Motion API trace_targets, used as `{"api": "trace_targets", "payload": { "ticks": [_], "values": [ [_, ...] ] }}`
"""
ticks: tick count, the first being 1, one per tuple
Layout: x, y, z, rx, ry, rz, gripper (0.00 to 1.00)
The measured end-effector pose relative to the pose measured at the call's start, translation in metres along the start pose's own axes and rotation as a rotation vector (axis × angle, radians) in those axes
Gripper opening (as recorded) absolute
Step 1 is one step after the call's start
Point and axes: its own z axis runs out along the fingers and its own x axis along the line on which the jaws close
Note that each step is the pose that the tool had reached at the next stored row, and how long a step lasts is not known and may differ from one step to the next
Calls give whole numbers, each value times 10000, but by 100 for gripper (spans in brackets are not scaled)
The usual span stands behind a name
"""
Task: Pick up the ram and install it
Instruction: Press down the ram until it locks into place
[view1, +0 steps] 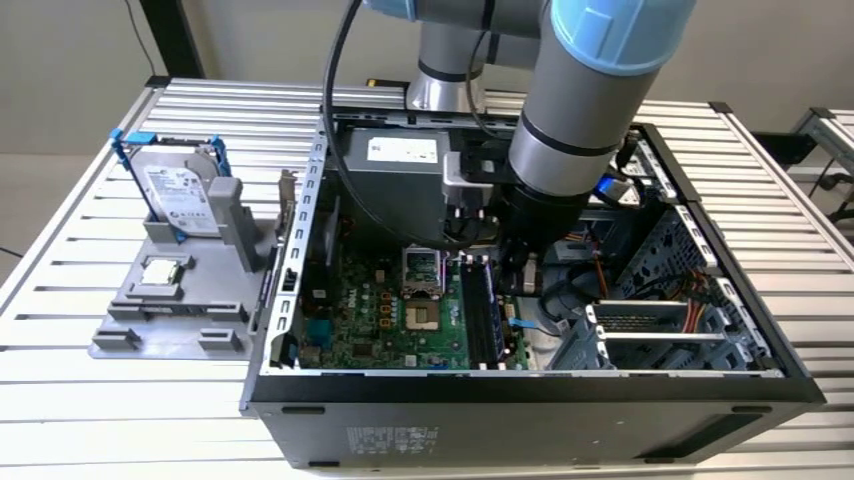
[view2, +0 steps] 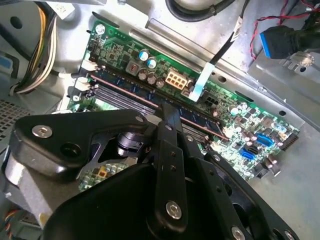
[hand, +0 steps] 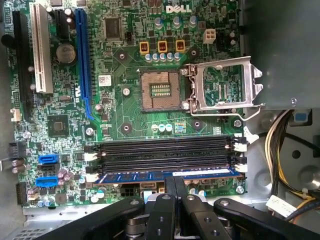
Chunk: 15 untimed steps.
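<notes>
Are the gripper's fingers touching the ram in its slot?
Touching: in the first wrist view the fingers close on the edge of the ram, no gap.

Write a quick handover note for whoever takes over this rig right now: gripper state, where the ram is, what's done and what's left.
Gripper: fingers shut on the ram, inside the open computer case.
Ram: lying along the memory slot nearest the gripper on the motherboard, in both wrist views; the three other memory slots beside it are empty.
Done: the ram is picked up and brought to its slot.
Left: I cannot tell whether it is fully seated or the end clips are latched; the gripper has not released it.
Also: the processor socket is open and empty.
</notes>
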Motion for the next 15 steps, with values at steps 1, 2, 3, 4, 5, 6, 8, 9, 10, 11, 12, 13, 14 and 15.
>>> {"api": "trace_targets", "payload": {
  "ticks": [1,2,3,4,5,6,8,9,10,11,12,13,14,15],
  "values": [
    [0,0,1,0,0,0,0],
    [0,1,11,0,-4,0,0],
    [0,2,29,1,-4,0,0],
    [0,2,46,1,-3,0,0],
    [1,1,61,0,-3,0,0],
    [1,1,80,0,-4,-1,0],
    [2,3,116,0,-2,0,0],
    [2,2,134,0,-2,0,0],
    [3,2,152,0,-2,-1,0],
    [4,2,167,-2,7,-1,0],
    [4,2,183,-3,12,-1,0],
    [5,2,205,-3,9,0,0],
    [5,1,220,-2,12,0,0],
    [5,1,228,-1,8,0,0]
  ]
}}
